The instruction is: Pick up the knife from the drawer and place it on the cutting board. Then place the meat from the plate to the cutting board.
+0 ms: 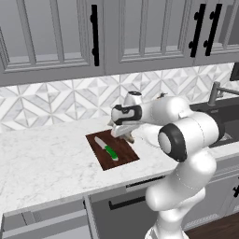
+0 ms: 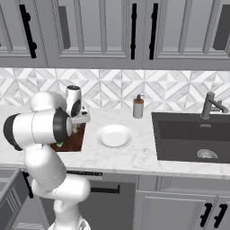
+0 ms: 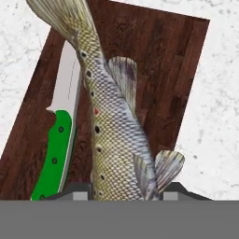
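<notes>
**Flat, even light, soft rendered edges**

The kitchen is bright all over, with no single lamp to trace. The counter (image 1: 42, 154) shows no glare, and the cutting board (image 1: 122, 148) throws no clear shadow. The sink (image 2: 188, 134) at three o'clock is the darkest patch. The hand view is sharpest: the fish (image 3: 109, 121) shows crisp scales, while the knife (image 3: 58, 140) looks flat. Base views are slightly coarse, without edge bending.
</notes>
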